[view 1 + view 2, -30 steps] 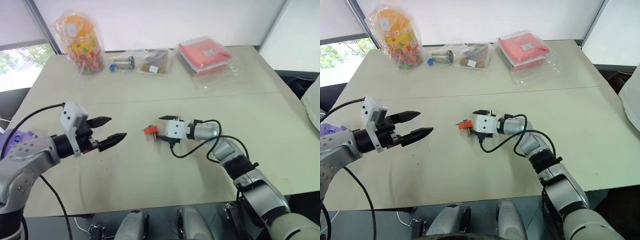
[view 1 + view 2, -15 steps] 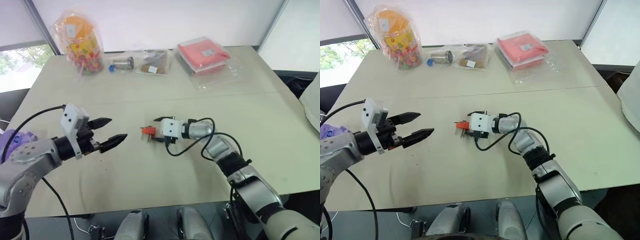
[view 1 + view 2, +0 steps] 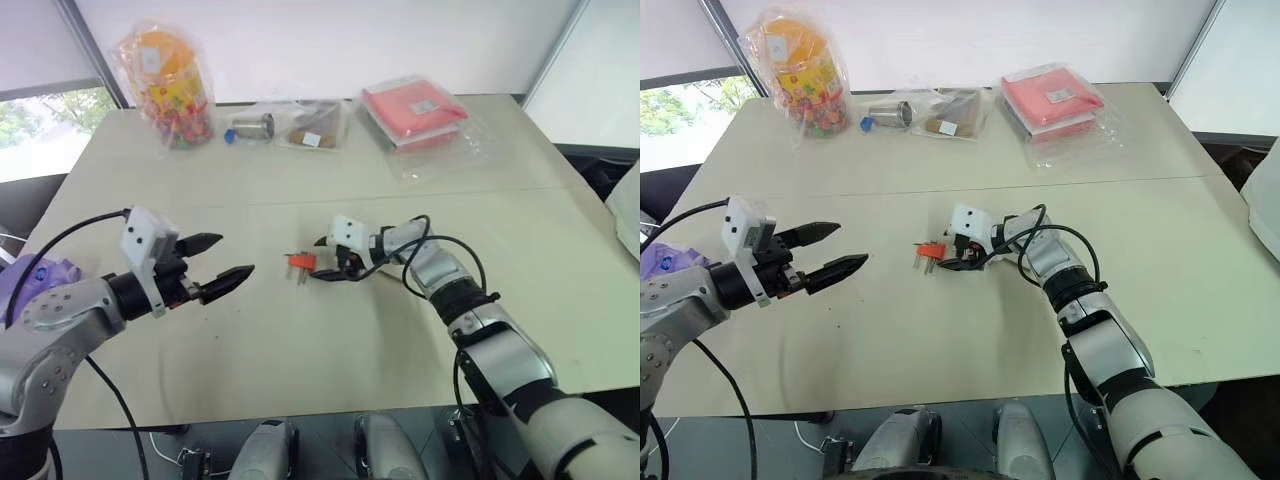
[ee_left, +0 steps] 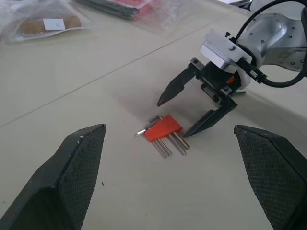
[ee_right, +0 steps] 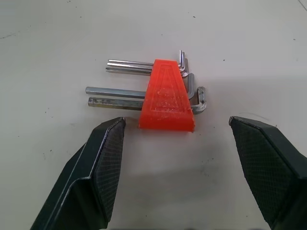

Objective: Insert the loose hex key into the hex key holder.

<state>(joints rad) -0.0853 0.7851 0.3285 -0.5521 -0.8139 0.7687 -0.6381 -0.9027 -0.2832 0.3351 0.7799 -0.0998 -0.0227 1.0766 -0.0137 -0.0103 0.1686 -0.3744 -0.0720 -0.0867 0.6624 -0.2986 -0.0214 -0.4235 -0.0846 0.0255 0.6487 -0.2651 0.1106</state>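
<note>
The hex key holder [image 5: 167,98], a small red-orange wedge, is seen lying flat on the pale table [image 3: 300,360] near the middle of the left eye frame. Several thin metal keys [image 5: 120,96] are seated in it, long shafts out one side, bent ends out the other. A separate loose hex key cannot be told apart from these.

The right gripper [image 4: 194,115] is noted just right of the holder in the head views, pointed at it and angled down toward the table. Its black fingers [image 5: 103,167] are spread wide, one to each side of the wedge, and nothing is gripped. No contact with the holder is visible.

The left gripper [image 3: 232,258] is seen at the left centre of the left eye frame, raised above the table and well apart from the holder. Its fingers [image 4: 67,177] stand fully apart and empty.

Along the top edge of the head views are recorded a bag of coloured sweets [image 3: 165,85], two small clear packets [image 3: 285,125], and a pink-red packet [image 3: 415,110] in clear plastic.
</note>
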